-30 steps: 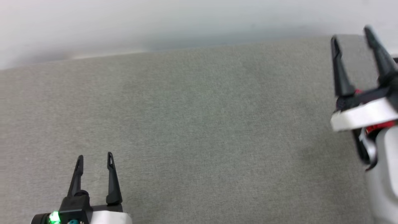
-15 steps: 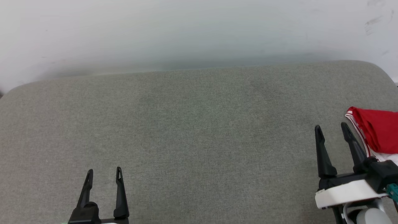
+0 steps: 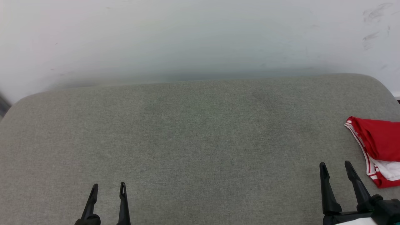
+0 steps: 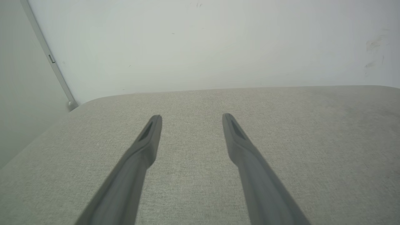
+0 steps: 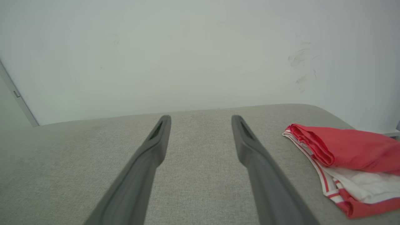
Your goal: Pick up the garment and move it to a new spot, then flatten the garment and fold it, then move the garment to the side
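The garment (image 3: 379, 150) lies folded at the right edge of the grey padded surface (image 3: 193, 134), red with a white part and red-white stripe trim; in the right wrist view the garment (image 5: 347, 156) sits to the right of my fingers. My right gripper (image 3: 336, 165) stands open at the lower right, just left of the garment and apart from it, with nothing between its fingers. At the lower left my left gripper (image 3: 108, 186) is open and empty over bare cushion, and in its own wrist view the left gripper (image 4: 190, 116) points toward the wall.
A pale wall (image 3: 200, 37) rises directly behind the cushion's far edge. The cushion's corners are rounded at far left and far right. A thin vertical strip (image 4: 50, 57) runs down the wall at the left.
The head camera has tilted, so the whole picture shifted. My right gripper came down from the upper right to the lower right, away from the garment, which now lies uncovered. The left gripper shifted slightly at the same height.
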Robot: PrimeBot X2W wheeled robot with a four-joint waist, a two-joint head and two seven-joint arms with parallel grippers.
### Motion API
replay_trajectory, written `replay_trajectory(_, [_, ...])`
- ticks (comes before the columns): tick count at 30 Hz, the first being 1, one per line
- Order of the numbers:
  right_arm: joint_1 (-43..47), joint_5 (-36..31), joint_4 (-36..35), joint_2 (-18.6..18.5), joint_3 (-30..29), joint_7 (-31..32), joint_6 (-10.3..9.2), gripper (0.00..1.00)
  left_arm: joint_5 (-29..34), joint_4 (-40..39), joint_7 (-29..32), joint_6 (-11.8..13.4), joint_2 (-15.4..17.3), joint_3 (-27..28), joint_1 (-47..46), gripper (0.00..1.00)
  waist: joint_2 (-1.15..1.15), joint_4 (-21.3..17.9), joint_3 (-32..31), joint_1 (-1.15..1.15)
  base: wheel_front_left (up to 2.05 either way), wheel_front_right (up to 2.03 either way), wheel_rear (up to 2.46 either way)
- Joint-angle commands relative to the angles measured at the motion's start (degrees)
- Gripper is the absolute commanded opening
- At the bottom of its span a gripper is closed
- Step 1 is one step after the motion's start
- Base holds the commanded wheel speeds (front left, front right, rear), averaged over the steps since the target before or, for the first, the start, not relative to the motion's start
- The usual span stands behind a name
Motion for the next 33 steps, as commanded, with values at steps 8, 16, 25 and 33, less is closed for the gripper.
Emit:
replay_trajectory(8, [0.0,1.9,2.2,0.0,0.2,0.3,0.0,0.0,-2.1,2.1,0.4,-0.1,-0.1,-0.2,0.1,0.0,0.0,0.1,0.0,0.01,0.0,0.0,0.0])
replay_trajectory(16, [-1.7,11.7,3.5,-0.6,0.4,2.2,0.0,0.0,-12.7,3.6,2.1,-1.3,0.6,0.0,-2.1,0.0,0.0,0.1,0.1,0.01,0.0,0.0,0.0])
replay_trajectory(25, [-3.4,21.4,4.9,-1.1,0.6,4.1,-0.01,0.0,-23.1,5.8,4.0,-2.7,1.2,0.1,-4.6,0.0,0.0,0.2,0.1,0.01,0.0,0.0,0.0])
replay_trajectory(33, [-4.8,29.1,5.9,-1.4,0.6,5.7,-0.01,0.0,-31.4,7.4,5.5,-3.8,1.5,0.4,-6.5,0.0,0.0,0.2,0.2,0.01,0.0,0.0,0.0])
